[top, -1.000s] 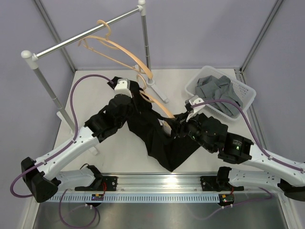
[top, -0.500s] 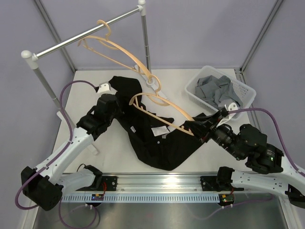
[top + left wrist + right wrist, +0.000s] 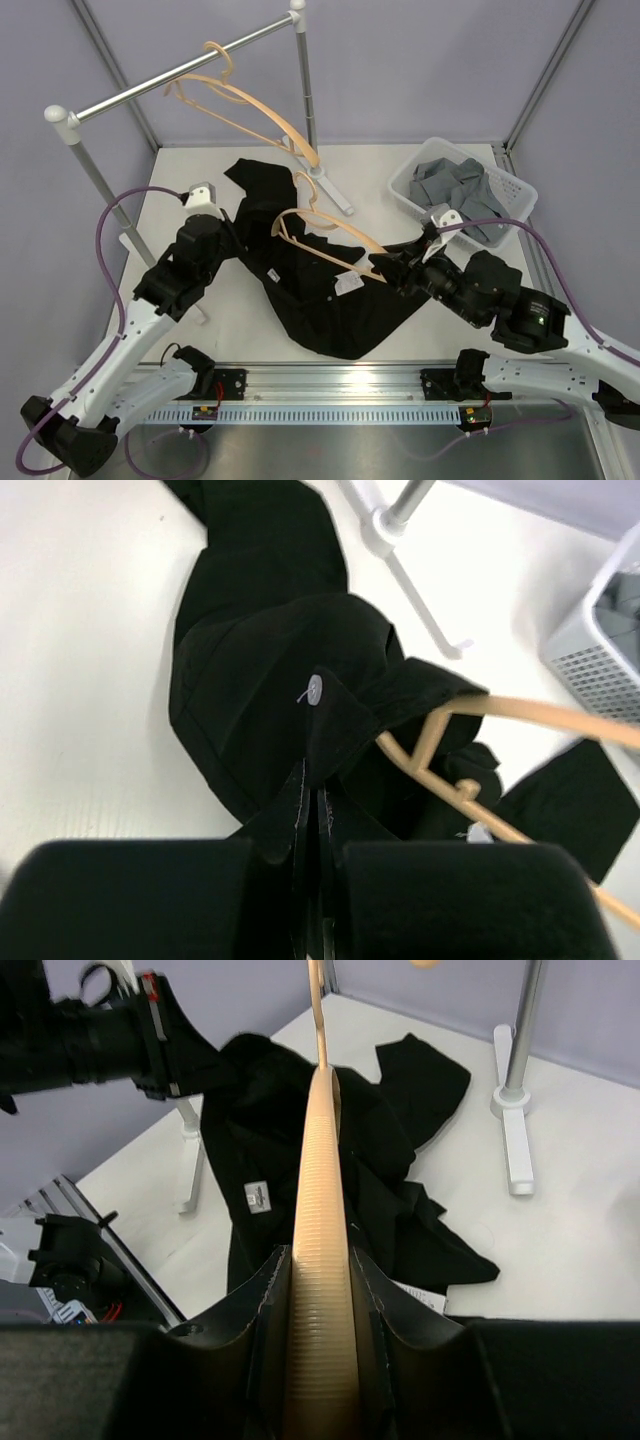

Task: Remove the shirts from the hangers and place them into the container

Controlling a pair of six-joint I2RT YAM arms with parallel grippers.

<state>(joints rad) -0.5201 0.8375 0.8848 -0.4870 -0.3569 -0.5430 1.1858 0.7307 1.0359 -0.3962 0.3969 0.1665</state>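
Left tool (image 3: 318,852) clenched on black shirt (image 3: 320,300), cloth sprawled just ahead of it. Right tool (image 3: 320,1285) grasping hanger (image 3: 322,1150) arm. Best play: pull apart steadily, slide hanger clear of collar. Container (image 3: 403,195) waits behind it.

We are seeing white worktop (image 3: 250,325) | black shirt (image 3: 320,300) lying mid-worktop | white basket (image 3: 402,190) sitting far right | rail stand foot (image 3: 335,195) resting behind

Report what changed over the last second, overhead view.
The left hand, shut on the black shirt, dragged it leftward; the right hand, gripping the hanger, shifted slightly right, baring much more of the hanger from the cloth. Nothing was let go. The grey shirt in the basket and the other hanger on the rail stayed put.
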